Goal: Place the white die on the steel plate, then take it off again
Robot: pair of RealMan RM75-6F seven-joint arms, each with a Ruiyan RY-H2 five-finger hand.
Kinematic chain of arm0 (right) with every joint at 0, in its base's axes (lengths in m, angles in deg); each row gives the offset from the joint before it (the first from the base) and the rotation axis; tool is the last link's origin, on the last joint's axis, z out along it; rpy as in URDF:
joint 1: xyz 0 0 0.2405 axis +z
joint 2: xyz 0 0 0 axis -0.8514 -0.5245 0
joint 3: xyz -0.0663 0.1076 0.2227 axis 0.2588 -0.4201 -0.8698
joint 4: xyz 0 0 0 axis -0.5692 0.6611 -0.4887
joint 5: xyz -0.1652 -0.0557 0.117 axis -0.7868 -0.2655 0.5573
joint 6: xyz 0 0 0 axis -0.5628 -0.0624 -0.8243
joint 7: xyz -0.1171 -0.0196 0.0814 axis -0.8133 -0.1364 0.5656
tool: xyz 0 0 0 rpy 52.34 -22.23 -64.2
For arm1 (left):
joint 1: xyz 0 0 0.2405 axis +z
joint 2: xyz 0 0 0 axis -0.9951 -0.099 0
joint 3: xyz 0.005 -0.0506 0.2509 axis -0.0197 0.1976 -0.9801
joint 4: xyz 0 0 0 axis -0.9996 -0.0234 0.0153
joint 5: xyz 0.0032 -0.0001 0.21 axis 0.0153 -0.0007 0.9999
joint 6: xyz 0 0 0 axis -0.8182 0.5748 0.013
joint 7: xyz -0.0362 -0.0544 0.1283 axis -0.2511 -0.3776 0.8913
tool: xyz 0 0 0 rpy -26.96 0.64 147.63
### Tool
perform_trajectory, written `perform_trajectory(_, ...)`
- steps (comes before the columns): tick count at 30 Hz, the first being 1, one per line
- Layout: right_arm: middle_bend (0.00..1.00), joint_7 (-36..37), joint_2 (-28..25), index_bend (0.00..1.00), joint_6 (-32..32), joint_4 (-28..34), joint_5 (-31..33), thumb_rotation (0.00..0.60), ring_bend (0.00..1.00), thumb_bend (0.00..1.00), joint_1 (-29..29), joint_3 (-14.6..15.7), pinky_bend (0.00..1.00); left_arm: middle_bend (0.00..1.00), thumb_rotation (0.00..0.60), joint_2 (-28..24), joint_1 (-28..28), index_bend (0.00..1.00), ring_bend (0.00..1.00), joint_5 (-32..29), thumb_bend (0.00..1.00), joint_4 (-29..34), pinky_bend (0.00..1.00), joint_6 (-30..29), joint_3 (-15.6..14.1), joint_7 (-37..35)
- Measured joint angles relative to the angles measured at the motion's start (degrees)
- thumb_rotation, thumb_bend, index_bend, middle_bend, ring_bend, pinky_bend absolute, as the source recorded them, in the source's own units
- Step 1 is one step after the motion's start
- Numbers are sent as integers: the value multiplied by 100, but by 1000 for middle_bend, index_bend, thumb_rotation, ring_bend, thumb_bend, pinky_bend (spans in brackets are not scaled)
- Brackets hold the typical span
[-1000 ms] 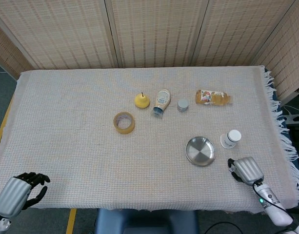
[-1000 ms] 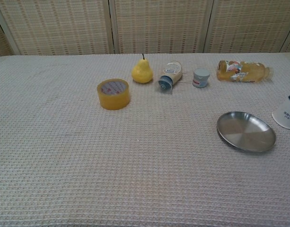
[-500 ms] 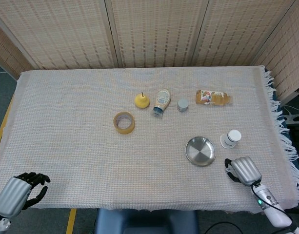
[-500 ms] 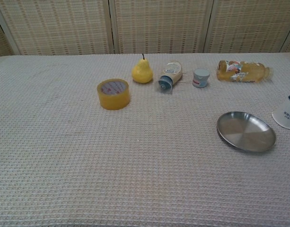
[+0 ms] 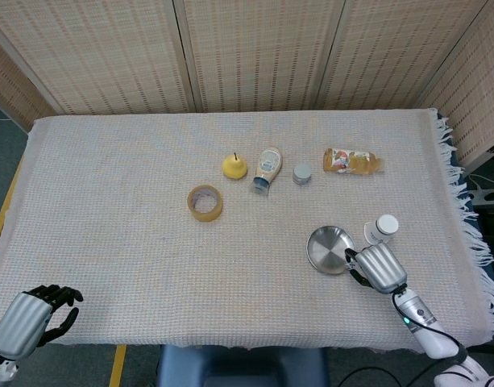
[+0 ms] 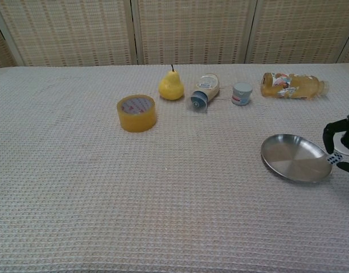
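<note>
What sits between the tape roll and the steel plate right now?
Nothing: in the chest view only bare cloth runs from the tape roll to the steel plate.

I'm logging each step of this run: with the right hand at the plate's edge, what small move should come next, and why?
Probably carry the white die a little further left over the steel plate, then lower it: the right hand holds it only at the plate's right rim.

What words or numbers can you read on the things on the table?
None can be read.
Orange drink bottle: label too blurred.
Squeeze bottle: print too blurred.
White bottle: dark marks, too small.
Tape roll: reddish print inside, unreadable.
White die in the right robot hand: dots only.
</note>
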Motion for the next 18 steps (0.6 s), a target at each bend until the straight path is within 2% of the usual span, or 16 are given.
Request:
perform_trajectory(4,842,150,237,564,149,-322,73,600,740,247,147,-94,991,557,600,5,-2,472,534,-10,431,-6,655,11,2,-5)
perform_trajectory(8,808,543,471,512,246,-695,80,600,640,197,274,-116,918,557,600,9,-6,472,534,-12,431,-15,654,19,1,-9)
perform_trajectory(14,539,1138,761,353,230,-1245,-42,600,386,126,434,-68,759,557,600,15,-6,472,534,-19,431,-25,655,11,8,-22)
perform_trajectory(18,332,1365,776,223,172,-1327,-132,600,135,120,497,-1,545,557,600,17,-4,472,534,6,431,-21,655,-3,2,-3)
